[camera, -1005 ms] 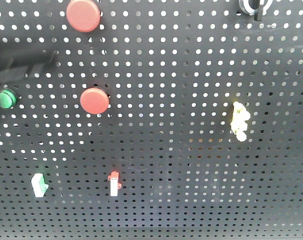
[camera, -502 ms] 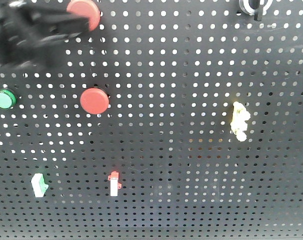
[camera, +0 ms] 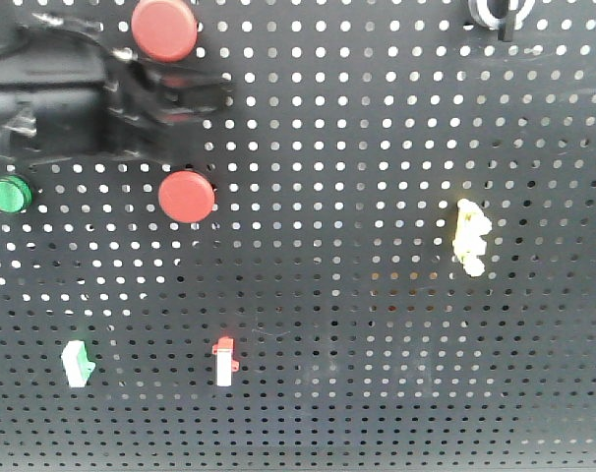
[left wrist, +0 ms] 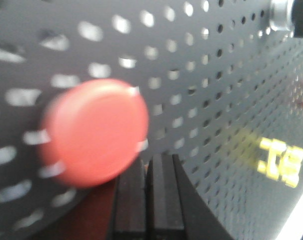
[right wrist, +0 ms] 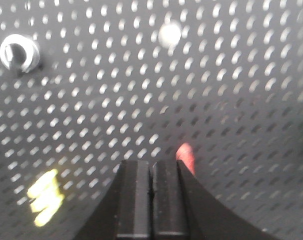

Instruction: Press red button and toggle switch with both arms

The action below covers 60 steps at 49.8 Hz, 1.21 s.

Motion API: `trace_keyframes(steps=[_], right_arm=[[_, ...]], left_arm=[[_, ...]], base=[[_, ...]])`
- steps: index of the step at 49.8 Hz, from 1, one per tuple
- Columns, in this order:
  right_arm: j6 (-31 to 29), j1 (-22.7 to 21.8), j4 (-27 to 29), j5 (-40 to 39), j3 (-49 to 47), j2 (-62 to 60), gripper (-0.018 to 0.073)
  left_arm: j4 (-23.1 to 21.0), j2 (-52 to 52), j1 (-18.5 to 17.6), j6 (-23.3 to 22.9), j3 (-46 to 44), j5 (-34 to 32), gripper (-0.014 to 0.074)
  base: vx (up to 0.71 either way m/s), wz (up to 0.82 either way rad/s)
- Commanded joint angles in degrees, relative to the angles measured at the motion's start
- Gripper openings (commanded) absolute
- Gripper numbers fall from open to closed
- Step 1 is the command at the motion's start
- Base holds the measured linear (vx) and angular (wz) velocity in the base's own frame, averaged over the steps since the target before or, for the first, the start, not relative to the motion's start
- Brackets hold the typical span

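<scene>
Two round red buttons sit on the black pegboard, one at the top (camera: pixel 164 28) and one lower (camera: pixel 187 196). A small red-and-white toggle switch (camera: pixel 224 359) is near the bottom. My left gripper (camera: pixel 217 93) reaches in from the left, between the two buttons and close to the board. In the left wrist view it (left wrist: pixel 147 162) is shut and empty, with a blurred red button (left wrist: pixel 94 132) just up-left of its tips. My right gripper (right wrist: pixel 151 165) is shut, with a blurred red piece (right wrist: pixel 185 156) right beside its right finger. The front view does not show the right gripper.
A green button (camera: pixel 10 194) is at the left and a green-and-white toggle (camera: pixel 77 362) at the lower left. A yellow part (camera: pixel 472 236) is mounted at the right. A silver key switch (camera: pixel 500 10) sits at the top right edge.
The left arm has come in from the upper left, moving right. Its fingertips now lie between the two red buttons. The board's parts look unchanged.
</scene>
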Motion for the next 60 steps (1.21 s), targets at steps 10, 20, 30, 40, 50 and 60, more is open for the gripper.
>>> trace_keyframes(steps=[10, 20, 30, 40, 50, 60], right_arm=[[-19.85, -0.43, 19.76, 3.46, -2.54, 5.5, -0.0003], [-42.07, -0.43, 45.59, 11.13, -8.57, 14.5, -0.0003], [-45.12, 5.02, 52.2, 15.76, -18.18, 26.8, -0.0003], [-39.46, 22.57, 43.12, -0.02, -26.7, 36.15, -0.0003], [-30.89, 23.07, 33.12, -2.17, -31.41, 38.42, -0.0003], [-27.07, 21.84, 29.63, -2.17, -32.57, 38.35, -0.0003]], left_arm=[[-0.43, -15.44, 0.19, 1.4, 11.58, -8.03, 0.0002], [-0.7, -27.3, 0.19, 0.87, 29.89, -14.28, 0.0002], [-0.7, -34.01, 0.19, -3.56, 38.4, -19.88, 0.0002], [-0.7, -34.3, 0.19, -3.56, 38.27, -19.68, 0.0002], [-0.7, -34.48, 0.19, -3.56, 38.27, -18.63, 0.0002], [-0.7, -34.48, 0.19, -3.51, 38.27, -18.34, 0.0002]], base=[[0.0, 0.0], [0.0, 0.0], [0.0, 0.0], [0.0, 0.0], [0.0, 0.0], [0.0, 0.0]])
